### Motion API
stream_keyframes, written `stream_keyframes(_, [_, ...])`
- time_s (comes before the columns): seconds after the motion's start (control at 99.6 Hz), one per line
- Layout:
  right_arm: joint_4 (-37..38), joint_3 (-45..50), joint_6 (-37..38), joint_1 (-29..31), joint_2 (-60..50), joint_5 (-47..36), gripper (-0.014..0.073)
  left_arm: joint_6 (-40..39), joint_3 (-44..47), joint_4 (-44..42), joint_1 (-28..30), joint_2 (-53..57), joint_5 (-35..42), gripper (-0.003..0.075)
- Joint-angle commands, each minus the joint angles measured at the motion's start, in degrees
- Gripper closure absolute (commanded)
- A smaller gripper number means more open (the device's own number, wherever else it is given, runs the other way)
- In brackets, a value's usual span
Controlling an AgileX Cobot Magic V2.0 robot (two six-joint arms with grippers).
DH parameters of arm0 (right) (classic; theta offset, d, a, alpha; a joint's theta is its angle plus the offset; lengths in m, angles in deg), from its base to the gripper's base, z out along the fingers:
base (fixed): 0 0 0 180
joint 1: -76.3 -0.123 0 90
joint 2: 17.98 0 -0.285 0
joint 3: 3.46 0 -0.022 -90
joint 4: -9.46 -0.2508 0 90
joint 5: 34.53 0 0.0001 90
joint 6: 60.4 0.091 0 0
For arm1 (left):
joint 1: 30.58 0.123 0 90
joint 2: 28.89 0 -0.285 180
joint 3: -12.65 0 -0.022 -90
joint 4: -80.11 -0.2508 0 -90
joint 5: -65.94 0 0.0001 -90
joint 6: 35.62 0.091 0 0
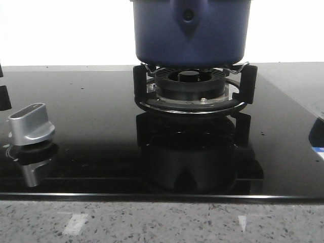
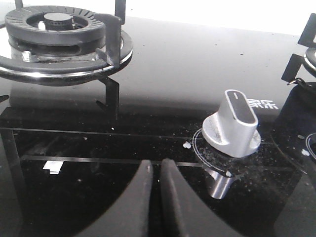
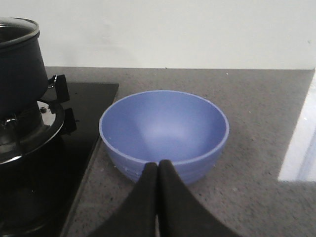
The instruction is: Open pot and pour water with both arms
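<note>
The pot (image 1: 191, 33) sits on a burner (image 1: 191, 83) of the glossy black cooktop (image 1: 91, 131).

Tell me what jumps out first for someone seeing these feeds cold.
The large dark navy-blue pot sits on the black burner grate, centre of the glossy black glass hob. A silver metal control knob stands at the hob's left side. An empty light-blue round bowl rests on the speckled grey counter beside the hob.
</note>
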Motion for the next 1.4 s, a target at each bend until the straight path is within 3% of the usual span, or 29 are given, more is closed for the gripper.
stream_keyframes(0.0, [1.30,5.99,-0.21,2.77,0.95,-18.24,0.0663,-0.55,1.77,0.49,0.06,1.38,1.88,0.0740])
stream_keyframes(0.1, [1.18,13.86,-0.21,7.14,0.95,-28.42,0.0663,-0.55,1.77,0.49,0.06,1.38,1.88,0.0740])
stream_keyframes(0.241, [-0.25,21.09,-0.18,12.56,0.95,-33.32,0.0663,-0.55,1.77,0.49,0.06,1.38,1.88,0.0740])
stream_keyframes(0.542, [-5.46,20.87,0.22,13.54,-4.40,-10.09,0.0663,-0.55,1.77,0.49,0.06,1.38,1.88,0.0740])
stream_keyframes(1.386, [-5.36,20.87,0.22,11.16,-4.21,-10.33,0.0664,-0.55,1.77,0.49,0.06,1.38,2.00,0.0740])
